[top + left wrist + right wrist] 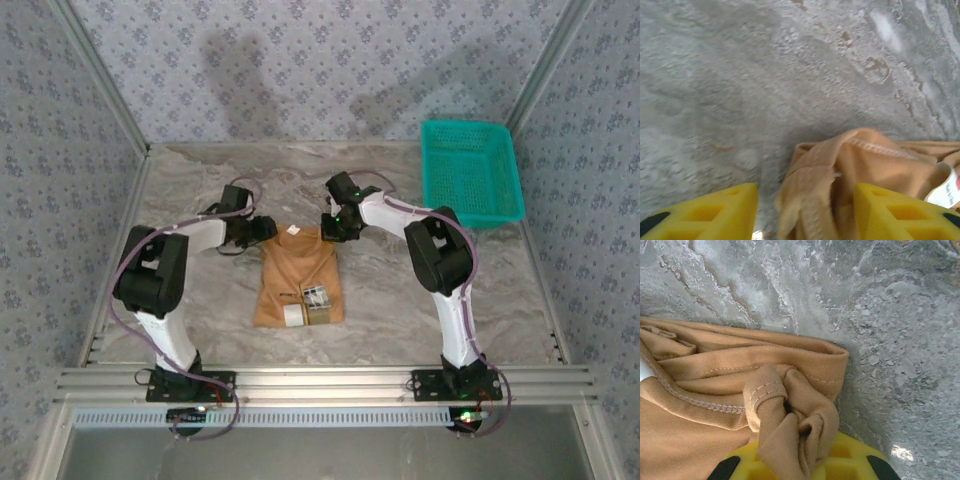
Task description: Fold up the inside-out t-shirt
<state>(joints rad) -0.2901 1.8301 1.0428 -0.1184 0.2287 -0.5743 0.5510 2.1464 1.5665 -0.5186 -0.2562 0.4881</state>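
Lying folded at centre of table [480, 290]: shirt [298, 285]; grey marble top, blue papered walls [300, 70], basket [470, 172] at far right corner. Left wrist: left gripper [804, 195] parted, straddling a shirt fold, not pinching. Right wrist: right gripper [800, 462] clenched on bunched shirt cloth, bare marble beyond.

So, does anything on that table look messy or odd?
Only small things. The shirt shows its white labels on top, so it's inside out, and its far right corner is bunched into a wad in the right gripper.
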